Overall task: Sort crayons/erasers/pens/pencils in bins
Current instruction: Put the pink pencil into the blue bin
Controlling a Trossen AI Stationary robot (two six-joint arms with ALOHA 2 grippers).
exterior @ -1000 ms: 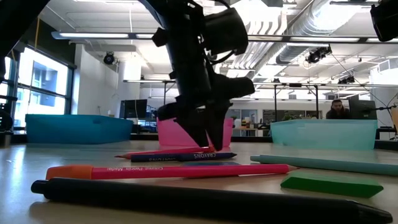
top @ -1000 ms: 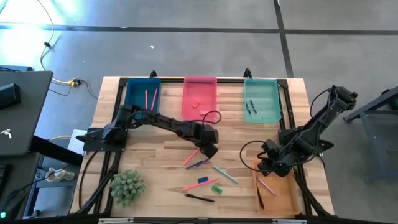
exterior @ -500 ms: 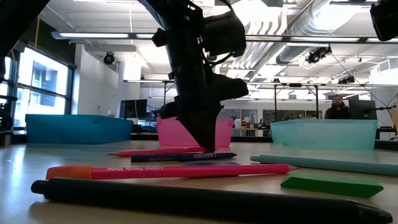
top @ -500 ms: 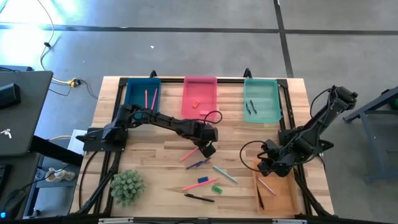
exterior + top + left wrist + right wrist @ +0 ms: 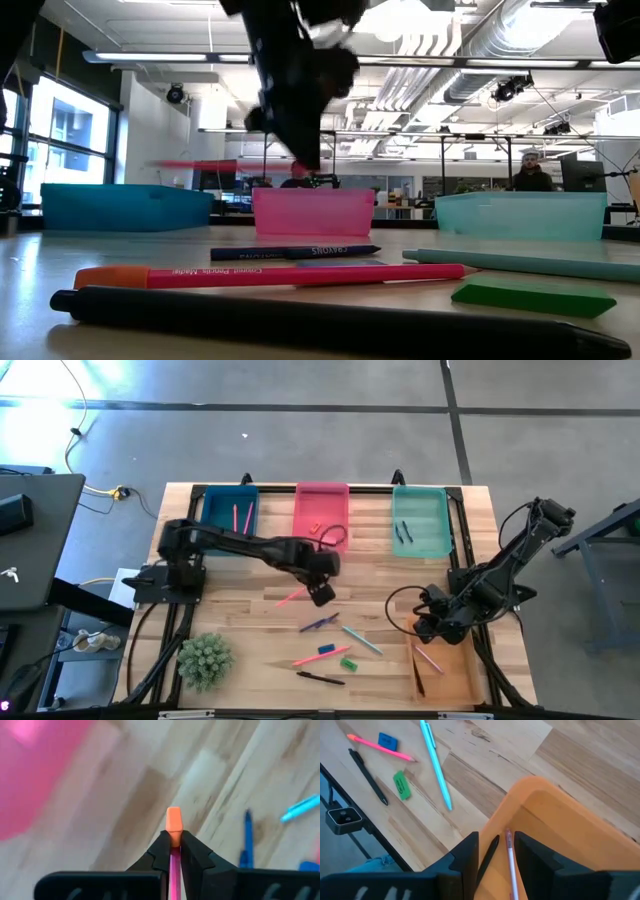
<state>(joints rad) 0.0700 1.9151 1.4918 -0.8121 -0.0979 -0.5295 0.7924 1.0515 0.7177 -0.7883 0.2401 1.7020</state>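
Bins: blue (image 5: 230,510) holds two pink sticks (image 5: 240,518).

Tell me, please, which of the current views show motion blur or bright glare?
Low view: the left gripper and its pink pencil are smeared, and the ceiling lights glare. Left wrist view: the table and pink bin are streaked, while the pencil stays crisp. High view: glare on the floor, upper left. Right wrist view: sharp.

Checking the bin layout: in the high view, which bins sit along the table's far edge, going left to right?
dark blue bin → pink bin → teal-green bin
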